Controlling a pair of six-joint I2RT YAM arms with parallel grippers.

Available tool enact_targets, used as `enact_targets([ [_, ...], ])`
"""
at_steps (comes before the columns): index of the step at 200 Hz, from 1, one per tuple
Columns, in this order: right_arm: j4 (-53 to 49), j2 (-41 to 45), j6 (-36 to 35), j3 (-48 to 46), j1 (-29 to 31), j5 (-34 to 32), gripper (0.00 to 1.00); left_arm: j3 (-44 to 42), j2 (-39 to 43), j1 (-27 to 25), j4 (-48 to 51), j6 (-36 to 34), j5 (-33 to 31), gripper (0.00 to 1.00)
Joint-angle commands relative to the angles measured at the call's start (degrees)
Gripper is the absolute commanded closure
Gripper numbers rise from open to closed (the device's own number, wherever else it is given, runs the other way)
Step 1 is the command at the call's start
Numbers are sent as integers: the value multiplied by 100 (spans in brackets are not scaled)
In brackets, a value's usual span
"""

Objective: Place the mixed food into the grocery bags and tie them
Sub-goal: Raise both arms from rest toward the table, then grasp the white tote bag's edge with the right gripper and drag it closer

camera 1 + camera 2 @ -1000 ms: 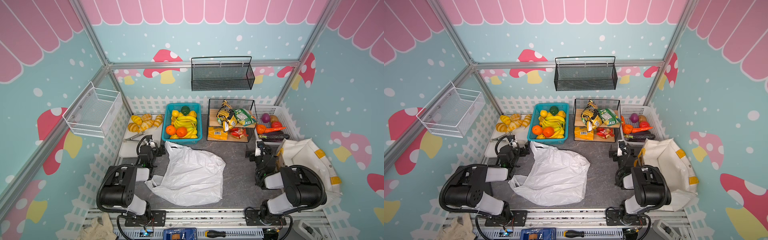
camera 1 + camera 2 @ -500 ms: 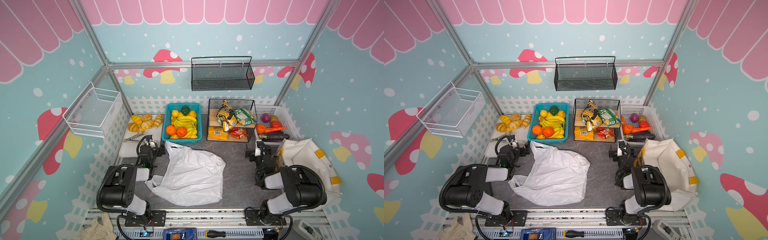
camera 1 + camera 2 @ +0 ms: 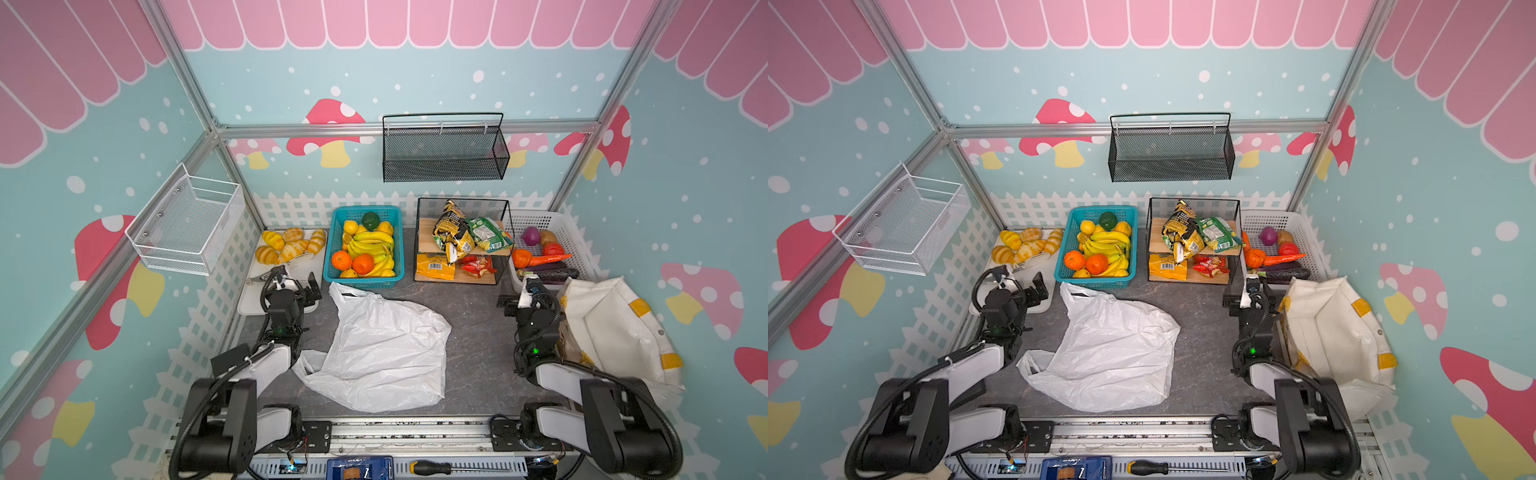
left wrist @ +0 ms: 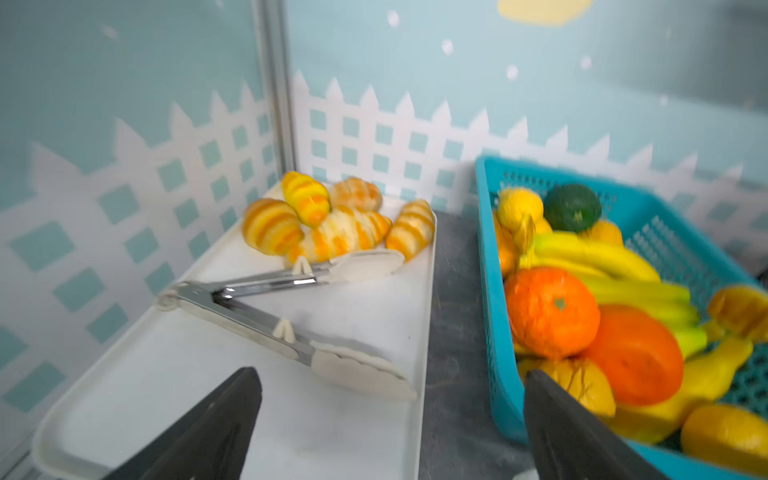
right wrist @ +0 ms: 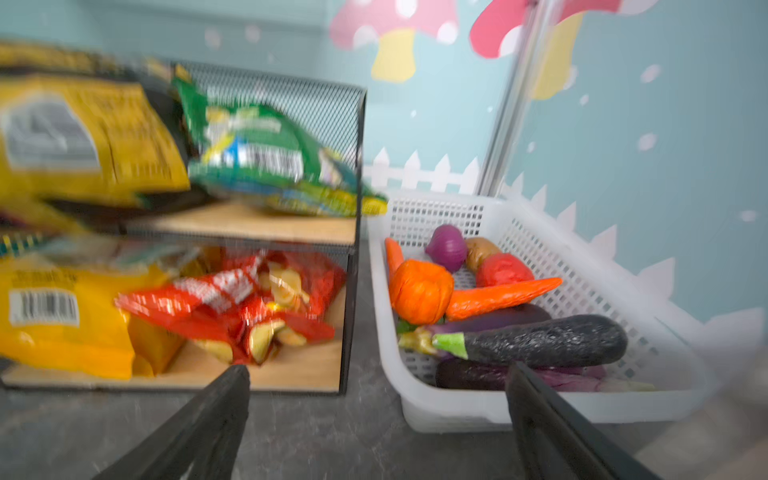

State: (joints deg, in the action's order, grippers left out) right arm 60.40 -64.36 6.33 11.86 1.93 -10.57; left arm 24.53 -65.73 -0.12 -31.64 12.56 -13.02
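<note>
The thin, crinkly white plastic carrier bag (image 3: 386,353) lies crumpled on the grey stone-patterned tabletop (image 3: 469,332), between the two hands and a little behind them, toward the arms' bases. One loop handle points toward the far baskets. The larger cream canvas tote with mustard-yellow handles and patches (image 3: 615,328) slumps just beside the right arm, on its outer side.

The round oranges (image 3: 362,264) and the bunch of yellow bananas (image 3: 372,243) sit in the teal plastic basket (image 3: 332,249), ahead of the left hand (image 3: 296,279) and slightly to its inner side. The crinkly yellow-and-black snack packet (image 3: 453,232) and the green snack packet (image 3: 486,235) rest on the upper wooden shelf of the black wire rack (image 3: 426,245), ahead of the right hand (image 3: 517,293) and to its inner side.

Both arms are folded low, forearms reaching forward along the tabletop's two sides. The left hand hovers over the near end of a white rectangular tray (image 4: 208,374), pointing forward, its dark fingers spread wide and empty. In the left wrist view a pair of metal tongs with white tips (image 4: 257,299) lies open just ahead of it, with striped golden bread rolls (image 4: 332,224) at the tray's far end.

The right hand is also level, pointing forward, spread wide and holding nothing. Just ahead of it stands a white perforated plastic basket (image 5: 540,407) of toy vegetables.
</note>
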Motion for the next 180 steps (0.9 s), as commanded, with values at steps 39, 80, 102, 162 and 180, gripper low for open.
enact_targets([
  [39,-3493,627,769,1482,1814,429,6,507,1059,-778,3191,2431,1573,10],
  [80,-5060,204,508,1773,2978,1401,6,461,1107,-1297,4267,2797,1995,9],
  [102,-5318,-49,270,1840,3194,1848,6,607,1073,-1446,4667,2693,1926,9],
  [162,-7399,470,769,3021,3131,-603,8,1115,763,-2192,4723,2326,1324,9],
  [180,-8359,766,907,3617,2770,-1470,9,1340,453,-2310,4717,2237,1301,9],
])
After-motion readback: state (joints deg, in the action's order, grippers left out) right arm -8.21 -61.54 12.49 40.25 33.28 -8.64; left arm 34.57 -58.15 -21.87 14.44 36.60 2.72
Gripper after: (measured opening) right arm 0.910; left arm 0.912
